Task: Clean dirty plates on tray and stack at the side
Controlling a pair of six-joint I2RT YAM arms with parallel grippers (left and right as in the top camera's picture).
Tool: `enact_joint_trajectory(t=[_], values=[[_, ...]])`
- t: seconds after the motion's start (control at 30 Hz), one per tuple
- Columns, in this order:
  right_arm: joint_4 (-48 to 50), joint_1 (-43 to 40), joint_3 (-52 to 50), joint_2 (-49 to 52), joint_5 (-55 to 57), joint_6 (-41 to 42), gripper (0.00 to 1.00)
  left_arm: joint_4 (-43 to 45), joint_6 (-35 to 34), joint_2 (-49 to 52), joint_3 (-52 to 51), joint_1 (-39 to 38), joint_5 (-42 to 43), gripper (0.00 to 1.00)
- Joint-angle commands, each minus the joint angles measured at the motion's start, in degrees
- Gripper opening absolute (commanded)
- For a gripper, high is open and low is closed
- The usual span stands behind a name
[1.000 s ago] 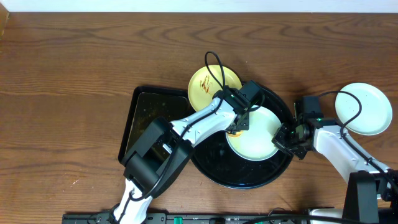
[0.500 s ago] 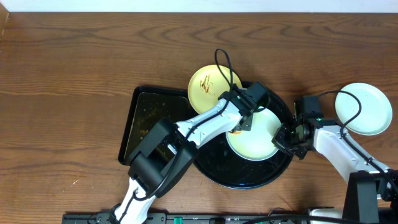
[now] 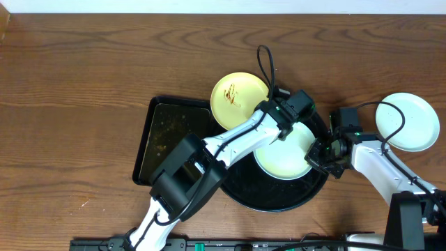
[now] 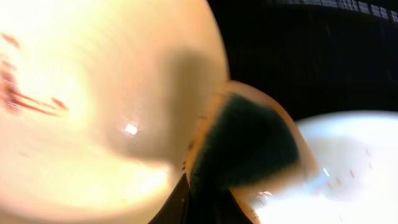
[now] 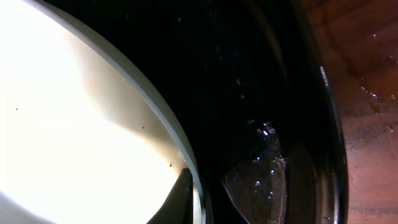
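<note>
Risk first. My right jaws are pinched shut on the rim of the mint plate (image 3: 289, 160). If that pinch slips on the wet glaze under a push from the sponge, I reckon the plate skates across the tray. My left jaws are clamped shut on the sponge (image 4: 249, 146), which hangs between that plate and the yellow plate (image 3: 237, 97). A low swing could knock the yellow one, which sits right at the tray's far edge.

Now the desk (image 3: 83, 84). It carries the tray (image 3: 268, 199), which holds the mint plate and has droplets on its black floor. The flat tray (image 3: 164, 139) beside it shows specks where my arm doesn't hide it. The side plate (image 3: 411, 122) lies apart, on the desk to the right. Brown smears on the yellow plate: not yet cleaned.
</note>
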Motion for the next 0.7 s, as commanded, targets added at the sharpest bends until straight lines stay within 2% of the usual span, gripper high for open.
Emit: enact_joint_trajectory(t=[0.0, 0.27, 0.67], values=[[-1.36, 0.52, -4.33, 4.79, 8.9, -0.04, 0.01, -0.11, 1.03, 1.03, 2.08, 2.25, -8.09, 0.07], [-0.31, 0.52, -4.33, 4.79, 8.9, -1.2, 0.01, -6.67, 1.2, -3.1, 4.85, 2.86, -11.41, 0.07], [2.14, 0.55, -0.85, 4.68, 7.54, -5.84, 0.02, -33.24, -4.46, -10.29, 4.83, 11.72, -12.11, 0.07]])
